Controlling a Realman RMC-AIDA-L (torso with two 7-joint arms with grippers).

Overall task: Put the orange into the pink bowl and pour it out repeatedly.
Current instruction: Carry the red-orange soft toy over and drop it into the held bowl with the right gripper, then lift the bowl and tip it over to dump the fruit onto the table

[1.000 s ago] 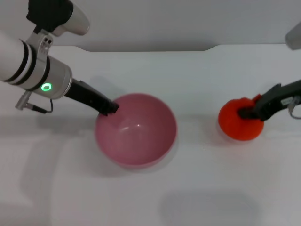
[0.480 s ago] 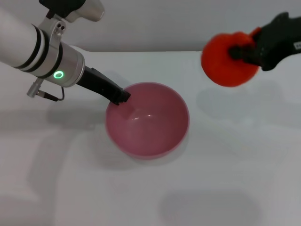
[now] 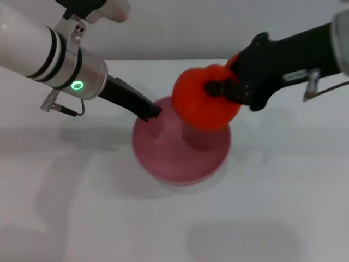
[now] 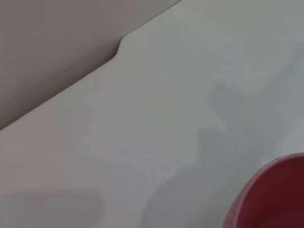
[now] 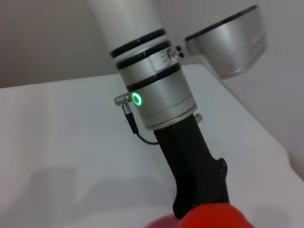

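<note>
The pink bowl (image 3: 177,155) sits on the white table at the middle of the head view. My left gripper (image 3: 151,112) is shut on its far left rim. My right gripper (image 3: 215,90) is shut on the orange (image 3: 200,106) and holds it in the air above the bowl's far right part, partly hiding the rim. The left wrist view shows an edge of the bowl (image 4: 273,197). The right wrist view shows the top of the orange (image 5: 213,217) and the left arm (image 5: 156,99) behind it.
The white table (image 3: 109,218) spreads all around the bowl. Its far edge (image 3: 163,59) meets a grey wall.
My right gripper lifted the orange off the table at the right and carried it left to above the bowl. The left gripper shifted the bowl slightly right.
</note>
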